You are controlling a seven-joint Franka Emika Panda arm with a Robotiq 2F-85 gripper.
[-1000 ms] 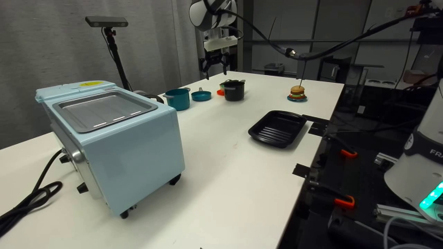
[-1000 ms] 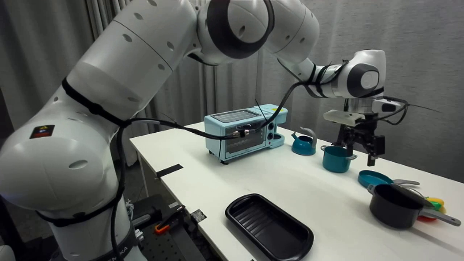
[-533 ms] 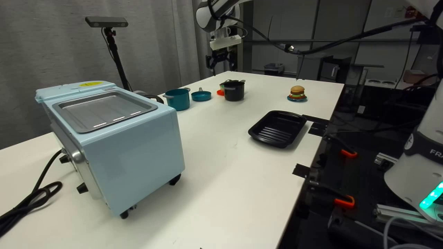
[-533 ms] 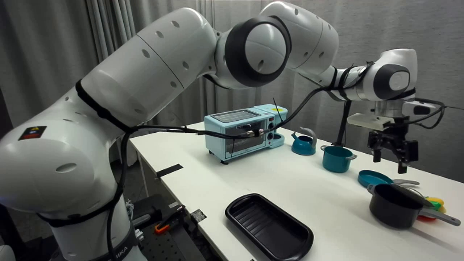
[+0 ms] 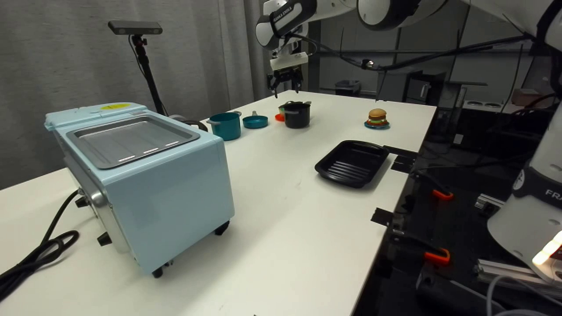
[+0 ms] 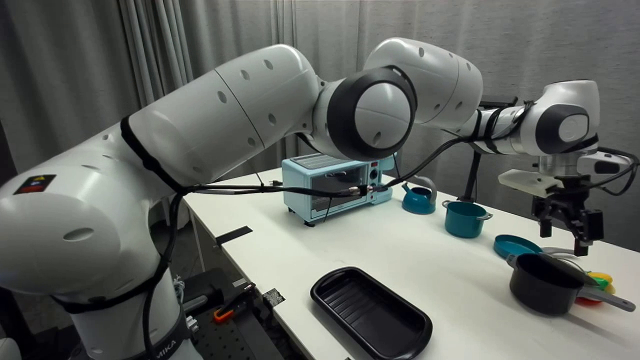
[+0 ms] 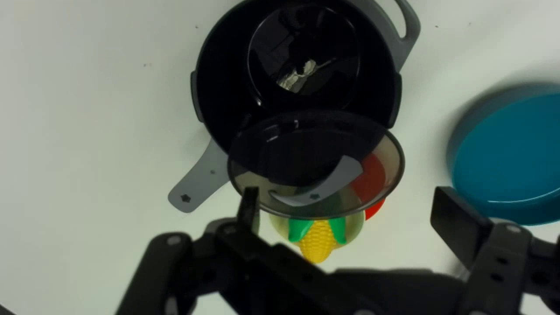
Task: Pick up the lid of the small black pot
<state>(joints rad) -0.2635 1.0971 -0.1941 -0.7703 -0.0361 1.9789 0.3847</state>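
Claw (image 6: 563, 241): stretched wide, holding nothing, near the lid (image 7: 313, 168).
Lid: round, smoky, see-through, dark rim, grey handle. It tilts at the far edge of the small black pot (image 6: 540, 295), on the right in an exterior view.
Pot: round, with one long grey handle and one short loop.
Partly covered by the lid: a red thing (image 7: 374, 211), toy corn (image 7: 317, 243).
Too dark: the pot's inner sides.
Cut off: a blue pan (image 7: 516, 153), right of the wrist view.
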